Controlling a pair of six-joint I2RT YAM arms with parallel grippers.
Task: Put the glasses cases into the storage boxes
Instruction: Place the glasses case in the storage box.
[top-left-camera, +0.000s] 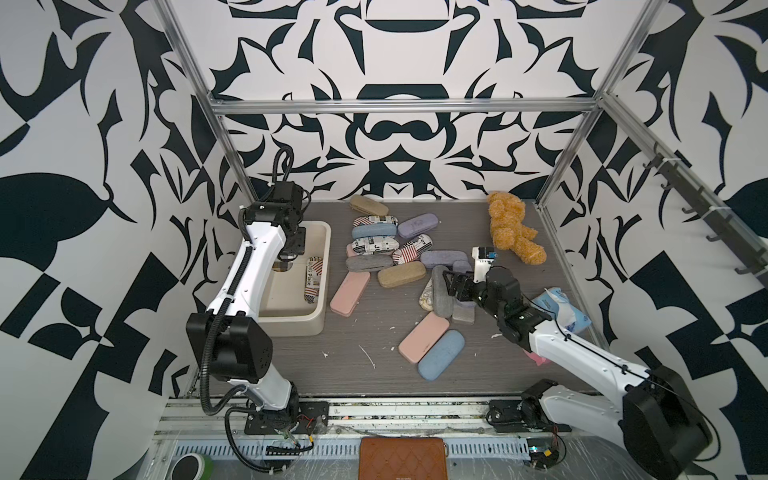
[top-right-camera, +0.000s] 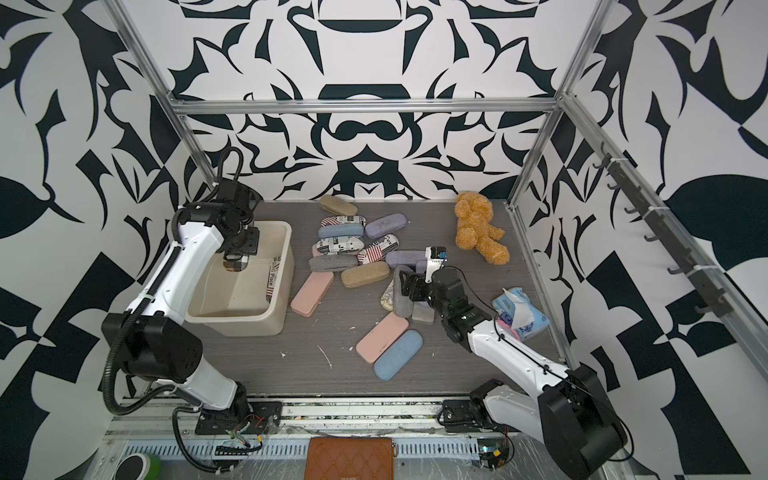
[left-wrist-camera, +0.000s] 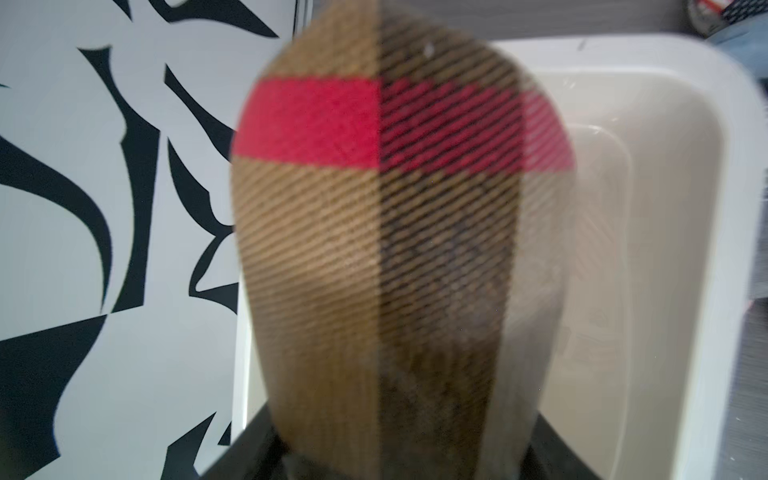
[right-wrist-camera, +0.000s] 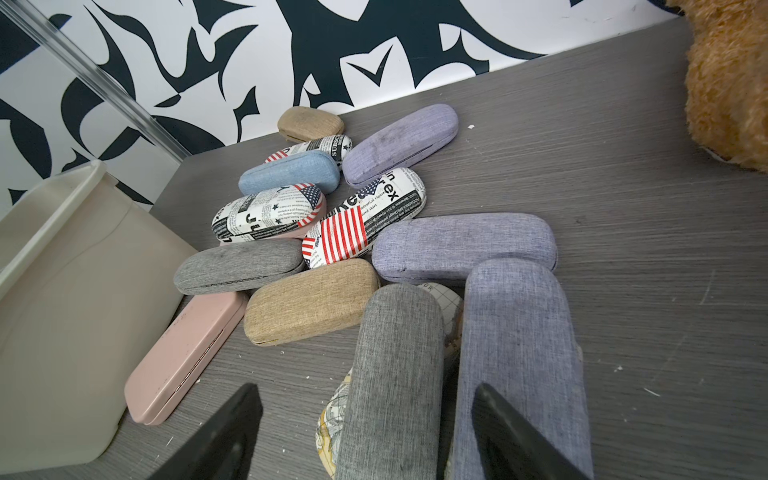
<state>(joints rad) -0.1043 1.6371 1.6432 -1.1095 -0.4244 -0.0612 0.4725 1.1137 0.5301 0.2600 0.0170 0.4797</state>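
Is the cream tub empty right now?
No, a newspaper-and-flag print case lies inside the cream tub against its wall, plain in a top view.

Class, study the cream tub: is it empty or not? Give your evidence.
Not empty. A flag-print case lies inside the tub, along one wall; the left gripper holds a plaid case over it.

A lab robot cell: aluminium frame (top-left-camera: 399, 106), patterned walls (top-left-camera: 415, 54), arms (top-left-camera: 253, 257) bolted to a rail (top-left-camera: 415, 419).
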